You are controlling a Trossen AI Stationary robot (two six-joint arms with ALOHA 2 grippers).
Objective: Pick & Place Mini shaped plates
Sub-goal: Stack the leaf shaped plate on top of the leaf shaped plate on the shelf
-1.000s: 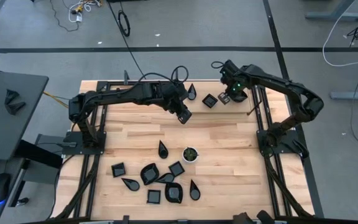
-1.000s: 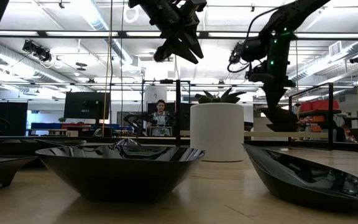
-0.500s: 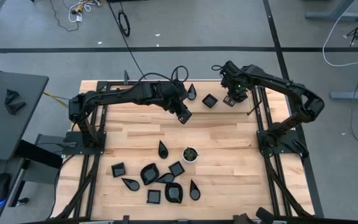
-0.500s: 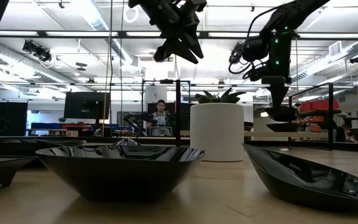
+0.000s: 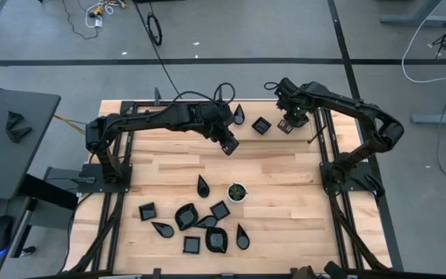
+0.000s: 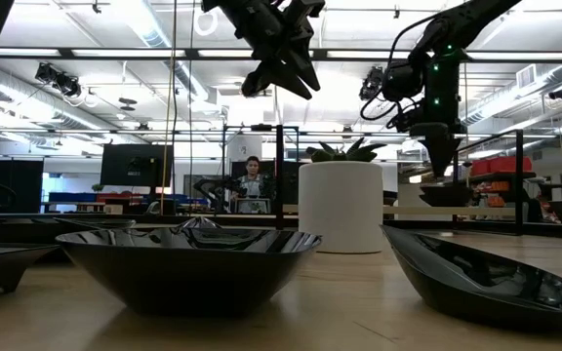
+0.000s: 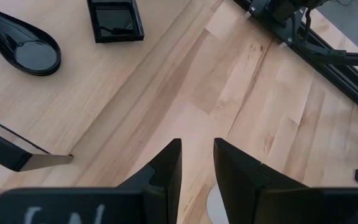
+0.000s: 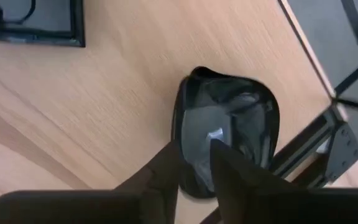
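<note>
A rounded black mini plate [image 8: 229,134] lies near the table's far right edge [image 5: 285,127], level in the low view [image 6: 447,195]. My right gripper [image 8: 194,149] stands right above it, open and pointing down. A square plate [image 5: 261,125] and a teardrop plate [image 5: 239,115] rest flat beside it along the far edge. My left gripper [image 5: 229,146] hangs high over the table's far middle, open [image 7: 197,146], with nothing between its fingers. My right gripper's open fingers come from above and straddle the rounded plate's rim [image 8: 180,134], one finger [image 8: 229,171] over the bowl and the other outside it. Whether they touch the rim I cannot tell. The plate lies flat on the table.
Several black plates [image 5: 192,221] lie clustered near the table's near edge, with a teardrop plate [image 5: 203,184] and a small white cup with green inside [image 5: 237,191] next to them. Black frame rails [image 5: 327,147] run along the table's right side.
The rounded plate hung tilted below my right gripper a second ago. It then levelled out and sank onto the table by the far right edge. My right gripper has rolled a little above it.
</note>
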